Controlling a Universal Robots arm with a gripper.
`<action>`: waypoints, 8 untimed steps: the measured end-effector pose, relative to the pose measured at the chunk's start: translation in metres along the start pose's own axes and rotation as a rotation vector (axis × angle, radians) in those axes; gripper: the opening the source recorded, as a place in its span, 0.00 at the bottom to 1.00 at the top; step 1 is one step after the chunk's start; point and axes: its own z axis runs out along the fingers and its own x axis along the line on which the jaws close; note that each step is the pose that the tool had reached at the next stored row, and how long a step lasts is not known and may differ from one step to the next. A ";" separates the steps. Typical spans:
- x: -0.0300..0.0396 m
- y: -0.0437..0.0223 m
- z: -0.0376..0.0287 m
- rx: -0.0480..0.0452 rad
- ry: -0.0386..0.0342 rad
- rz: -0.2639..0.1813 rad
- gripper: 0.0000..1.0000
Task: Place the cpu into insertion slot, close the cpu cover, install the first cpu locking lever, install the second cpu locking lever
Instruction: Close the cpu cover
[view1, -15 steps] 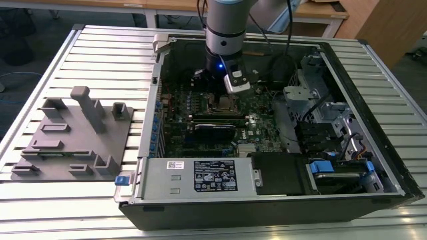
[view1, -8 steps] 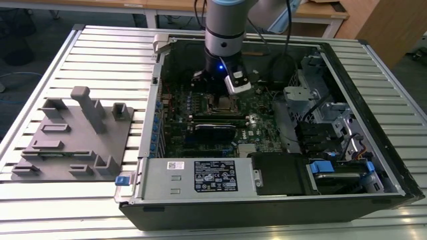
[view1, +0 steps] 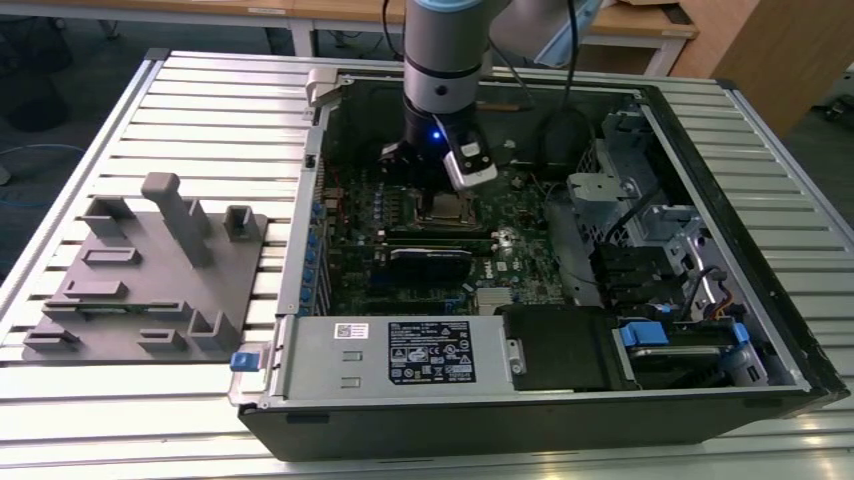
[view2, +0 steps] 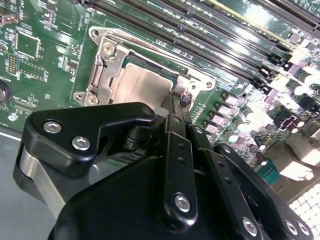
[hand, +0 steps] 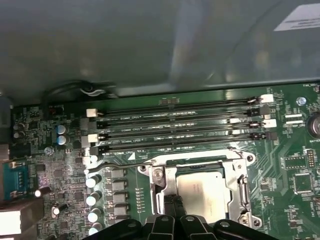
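Black metal fingers of the gripper (view2: 178, 97) meet at their tips, pressed shut with nothing visibly caught between them, and the tips stand at the edge of the insertion slot (view1: 443, 208), just beside one corner of the cpu cover (view2: 102, 75). Whether they actually touch the frame cannot be told. The cpu (view2: 145, 85) lies flat in the slot, its pale silvery top showing through the cover's window, and the silvery frame lies down flat around it. A thin metal locking lever (view2: 150, 47) runs along the side of the frame that faces the memory slots (view2: 200, 30). In the first wrist view the same gripper (hand: 172, 202) reaches in beside the cpu (hand: 202, 192), with a row of small round capacitors (hand: 92, 200) off to one side and the four long black memory slots (hand: 175, 125) lying beyond the socket on the green motherboard (hand: 300, 150). In the exterior view the power supply (view1: 400, 355) sits nearest inside the open computer case (view1: 534, 420); past it the arm (view1: 447, 50) drops straight down over the socket. At the exterior view's left a grey fixture plate (view1: 147, 290) rests on the slatted metal table (view1: 200, 90), well apart from the case
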 end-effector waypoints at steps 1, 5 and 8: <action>0.0007 -0.0001 0.0002 0.0000 0.0000 -0.001 0.10; 0.0016 -0.0003 0.0007 0.0003 0.0002 -0.002 0.10; 0.0017 -0.0002 0.0008 0.0001 0.0001 -0.002 0.10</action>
